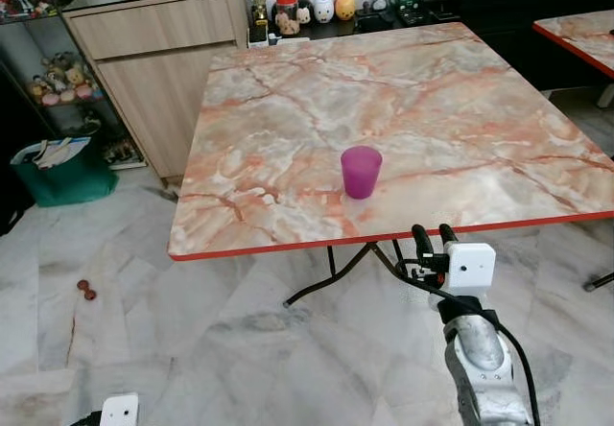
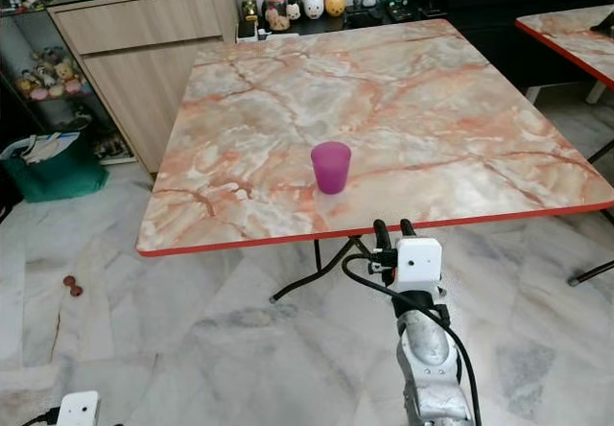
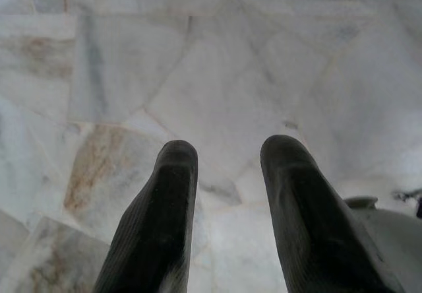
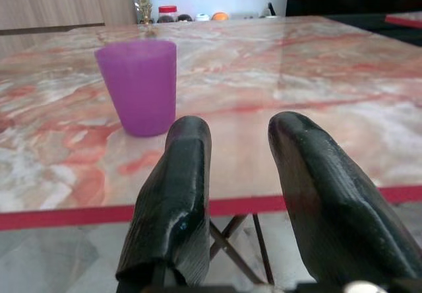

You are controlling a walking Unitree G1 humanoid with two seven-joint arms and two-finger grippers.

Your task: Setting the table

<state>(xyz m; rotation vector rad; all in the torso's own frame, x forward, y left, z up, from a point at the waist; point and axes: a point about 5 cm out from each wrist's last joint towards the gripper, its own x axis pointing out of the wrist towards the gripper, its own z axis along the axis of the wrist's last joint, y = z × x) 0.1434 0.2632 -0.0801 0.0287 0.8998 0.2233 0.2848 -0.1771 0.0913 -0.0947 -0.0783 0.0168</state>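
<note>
The table [image 1: 451, 109] is a square slab of glossy pink-veined marble pattern with a red rim on folding metal legs, standing on a pale marble floor [image 1: 192, 340]. The cup [image 1: 361, 172], a purple tapered plastic tumbler, stands upright near the front edge.

The right gripper [image 1: 434, 235] hovers just off that edge, empty, jaws narrowly parted. A push forward could likely tip the light cup over. The left gripper [image 3: 224, 194] is moving over the floor, jaws slightly apart.

A single purple plastic cup [image 1: 361, 171] stood upright, mouth up, on the marbled tabletop [image 1: 432, 100] with its red-trimmed rim. It sat close to the tabletop's near edge, roughly midway along that edge, well apart from both near corners.
</note>
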